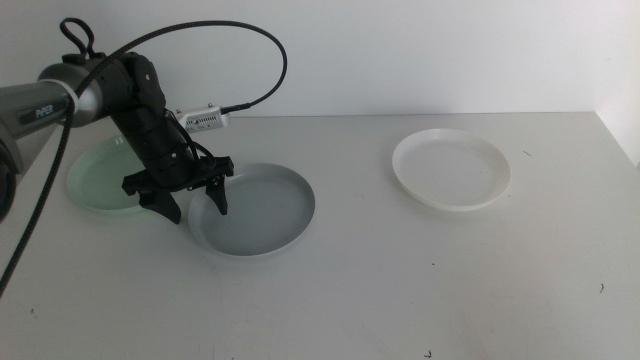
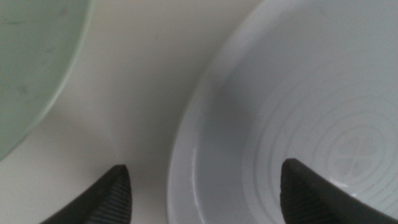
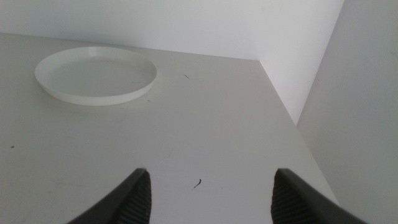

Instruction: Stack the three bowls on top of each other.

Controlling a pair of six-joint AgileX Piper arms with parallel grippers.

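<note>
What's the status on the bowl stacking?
Left end effector open, straddling grey bowl rim. Right end effector open, waiting. Green bowl, white bowl unstacked.

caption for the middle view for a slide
Left gripper open astride grey bowl's rim, green bowl beside, white bowl apart.

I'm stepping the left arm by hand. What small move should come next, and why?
Probably lower a little and close. The left gripper is open and straddles the grey bowl's rim: one jaw inside, one outside, toward the green bowl. The right gripper waits open, back from the white bowl.
</note>
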